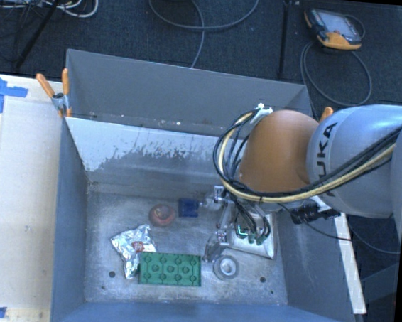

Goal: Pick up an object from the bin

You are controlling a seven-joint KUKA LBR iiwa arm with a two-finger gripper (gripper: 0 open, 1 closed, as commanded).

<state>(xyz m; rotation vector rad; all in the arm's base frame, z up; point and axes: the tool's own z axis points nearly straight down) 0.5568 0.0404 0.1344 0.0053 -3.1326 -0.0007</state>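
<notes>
Grey sheet-metal walls slope down to the floor of the bin [113, 183], where a few loose things lie scattered. Low over the floor's right part hangs the gripper [216, 250]; whether it is spread or closed I cannot tell. A small grey ring [227, 267] lies just beside its tip, toward the near wall, and is probably the nearest candidate. Left of the ring, a green studded plate [169, 269] lies with its long axis left to right. Crumpled foil [132, 246] sits farther left, a brown disc [162, 215] and a blue block [187, 207] beyond the plate.

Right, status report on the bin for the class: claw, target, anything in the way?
Claw low in bin, right of centre. Grey ring lies nearest, on the floor beside it. Green studded plate and crumpled foil close by.
</notes>
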